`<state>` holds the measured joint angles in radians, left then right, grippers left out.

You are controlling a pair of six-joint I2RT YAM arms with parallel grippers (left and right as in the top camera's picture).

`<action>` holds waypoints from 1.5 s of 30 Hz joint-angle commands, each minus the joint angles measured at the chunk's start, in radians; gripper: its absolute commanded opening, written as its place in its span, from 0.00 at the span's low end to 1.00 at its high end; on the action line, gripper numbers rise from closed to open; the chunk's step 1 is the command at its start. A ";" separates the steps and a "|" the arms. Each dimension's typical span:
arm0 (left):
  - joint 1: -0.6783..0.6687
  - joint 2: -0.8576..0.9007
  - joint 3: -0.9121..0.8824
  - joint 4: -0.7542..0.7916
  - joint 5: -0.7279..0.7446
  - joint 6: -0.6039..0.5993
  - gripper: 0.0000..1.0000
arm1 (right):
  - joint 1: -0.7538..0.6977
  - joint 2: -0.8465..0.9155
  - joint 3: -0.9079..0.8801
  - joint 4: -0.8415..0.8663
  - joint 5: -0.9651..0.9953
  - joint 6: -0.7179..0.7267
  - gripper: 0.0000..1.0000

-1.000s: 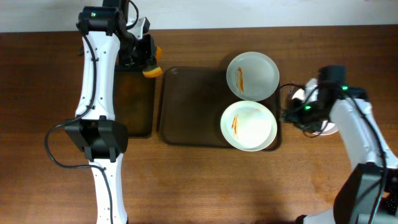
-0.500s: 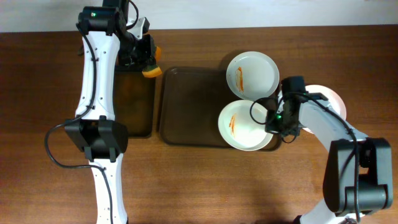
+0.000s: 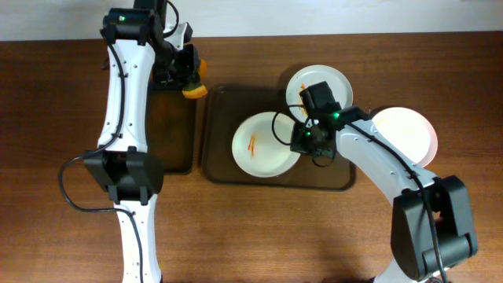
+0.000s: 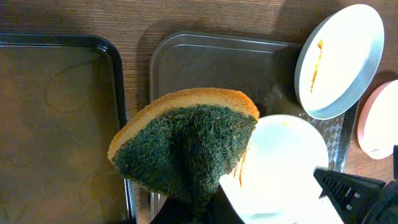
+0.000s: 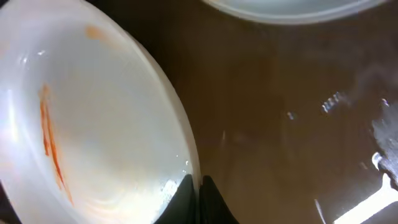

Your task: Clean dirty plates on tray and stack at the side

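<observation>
A white plate with orange streaks (image 3: pixel 263 145) lies mid-tray on the brown tray (image 3: pixel 228 102). My right gripper (image 3: pixel 302 140) is shut on its right rim; the right wrist view shows the fingers (image 5: pixel 198 186) pinching the rim of this plate (image 5: pixel 93 124). A second streaked white plate (image 3: pixel 330 82) sits at the tray's back right, partly under my right arm. My left gripper (image 3: pixel 182 75) holds a green-and-orange sponge (image 3: pixel 195 80) above the gap between the two trays; in the left wrist view the sponge (image 4: pixel 186 143) hides the fingers.
A dark empty tray (image 3: pixel 169 130) lies left of the brown one. A pink plate (image 3: pixel 409 134) rests on the table right of the tray and also shows in the left wrist view (image 4: pixel 376 121). Bare wood surrounds both trays.
My right gripper came in from the right, took the near plate's rim and pulled the plate left to the tray's middle. The pink plate is now uncovered. The left arm barely moved.
</observation>
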<state>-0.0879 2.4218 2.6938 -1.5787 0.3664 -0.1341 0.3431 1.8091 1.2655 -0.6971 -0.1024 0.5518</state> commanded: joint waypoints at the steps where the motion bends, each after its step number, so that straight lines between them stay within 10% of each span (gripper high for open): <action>1: -0.004 -0.032 0.018 -0.002 -0.002 0.019 0.00 | 0.037 0.075 0.021 0.066 -0.013 0.034 0.04; 5: -0.010 -0.032 -0.013 -0.002 -0.008 0.019 0.00 | 0.037 0.155 0.021 0.108 -0.025 0.033 0.04; 8: -0.047 -0.031 -0.082 0.034 -0.009 0.021 0.00 | 0.035 0.161 0.021 0.131 -0.024 0.008 0.38; 22: -0.122 -0.021 -0.170 0.089 0.024 0.242 0.00 | 0.009 0.231 0.014 0.151 -0.179 -0.047 0.04; 28: -0.123 0.051 -0.219 0.064 0.034 0.263 0.00 | 0.009 0.236 0.012 0.187 -0.206 -0.046 0.04; 41: -0.251 -0.194 -0.440 0.143 -0.291 -0.031 0.00 | -0.016 0.241 0.012 0.185 -0.217 -0.042 0.04; 45: -0.249 -0.449 -0.797 0.369 -0.303 -0.058 0.00 | -0.016 0.241 0.012 0.184 -0.218 -0.042 0.04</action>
<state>-0.3435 2.1223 2.1052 -1.3106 0.0921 -0.1486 0.3370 2.0220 1.2793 -0.5045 -0.3351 0.5129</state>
